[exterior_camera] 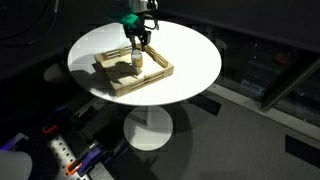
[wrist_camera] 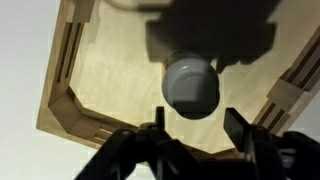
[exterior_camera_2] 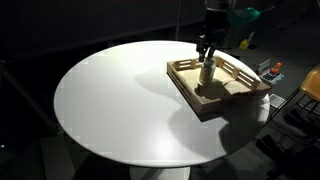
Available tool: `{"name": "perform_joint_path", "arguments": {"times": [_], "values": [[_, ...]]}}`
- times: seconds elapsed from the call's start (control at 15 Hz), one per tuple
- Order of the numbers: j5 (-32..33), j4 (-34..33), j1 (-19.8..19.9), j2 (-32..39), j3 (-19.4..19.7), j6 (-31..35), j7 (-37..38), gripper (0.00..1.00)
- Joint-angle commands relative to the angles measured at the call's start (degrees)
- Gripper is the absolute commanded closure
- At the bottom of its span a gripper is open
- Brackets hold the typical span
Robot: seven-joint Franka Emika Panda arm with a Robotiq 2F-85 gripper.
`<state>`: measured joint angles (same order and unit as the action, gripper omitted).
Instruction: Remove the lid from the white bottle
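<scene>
One small white bottle (exterior_camera: 136, 63) (exterior_camera_2: 208, 73) is seen standing upright on the floor of the wooden tray (exterior_camera: 145, 82) (exterior_camera_2: 186, 92) in both exterior views, near the tray's middle. The tray is set on the round white table (exterior_camera: 190, 50). The lid (wrist_camera: 191, 85) is seated on the bottle's top. In the wrist view it is shown as a grey disc, with the bottle's body hidden beneath it.

The gripper (exterior_camera: 141, 42) (wrist_camera: 197, 128) is held directly above the bottle in both exterior views. Its jaws are spread wider than the lid, and nothing is held between them. In the wrist view the two fingers (wrist_camera: 155, 130) are found at about 7 and 5 o'clock of the lid, so the lid lies at 12 o'clock from the gap rather than inside it. Whether the fingertips are level with the lid or above it cannot be told.

The step in hand is judged to be the approach: the cap is being lined up before any grasp is made, and removal has not been begun. A small shift toward 12 o'clock in the wrist view would next be called for, so that the lid is centred between the pads. A descent only as far as the cap's rim and a closing of the jaws would follow. Since the bottle is probably light and is not clamped, it may be lifted or tipped along with the lid.
</scene>
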<state>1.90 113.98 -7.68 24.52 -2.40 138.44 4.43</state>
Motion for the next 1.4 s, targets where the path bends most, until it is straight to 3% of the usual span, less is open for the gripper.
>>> {"name": "perform_joint_path", "arguments": {"times": [0.0, 0.47, 1.33], "values": [[1.5, -1.3, -0.4, 0.3, 0.3, -0.8, 1.1, 0.39], [1.8, -1.2, -0.6, 0.0, 0.4, -1.2, 1.3, 0.48], [3.1, -0.3, -0.6, -1.4, 0.1, -4.3, 0.8, 0.45]]}}
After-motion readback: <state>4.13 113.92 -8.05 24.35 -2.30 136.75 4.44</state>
